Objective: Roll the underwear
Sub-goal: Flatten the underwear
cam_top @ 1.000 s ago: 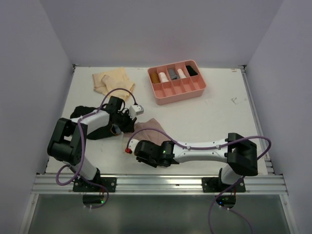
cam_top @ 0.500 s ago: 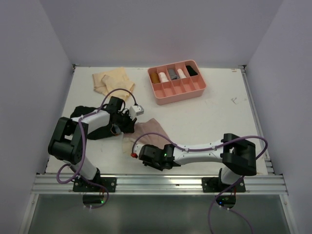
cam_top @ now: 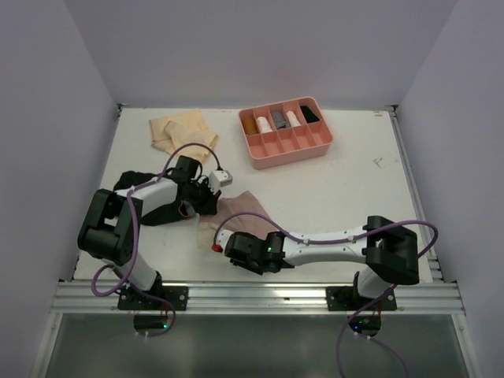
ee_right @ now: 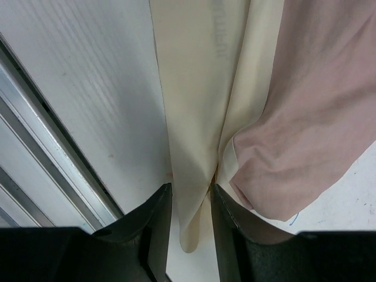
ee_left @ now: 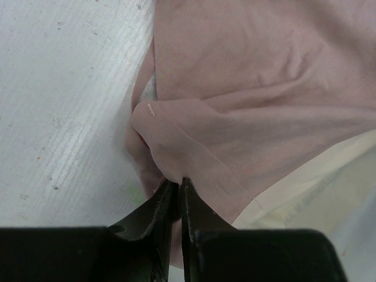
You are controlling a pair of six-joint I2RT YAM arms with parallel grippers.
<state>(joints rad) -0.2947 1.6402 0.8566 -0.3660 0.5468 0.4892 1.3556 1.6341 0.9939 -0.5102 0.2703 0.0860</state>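
Has the pink underwear (cam_top: pixel 242 206) at centre-left of the table (cam_top: pixel 354 189), between both grippers: long axis about 12 to 6 o'clock, loose cloth fanning toward 3. Pinches a pink fold at the 12 end with the left gripper (ee_left: pixel 178 181), nearly shut. Straddles its cream band at the 6 end with the right gripper (ee_right: pixel 191 189), fingers narrowly apart. Against a second ago: has slid the right gripper slightly toward 5, baring more pink; has kept the left gripper in place

from where I sit, front underwear (cam_top: pixel 244 203) near the surface (cam_top: pixel 354 181) front middle, second underwear (cam_top: pixel 161 214) just left, third underwear (cam_top: pixel 183 128) back left, tray (cam_top: pixel 293 157) back centre
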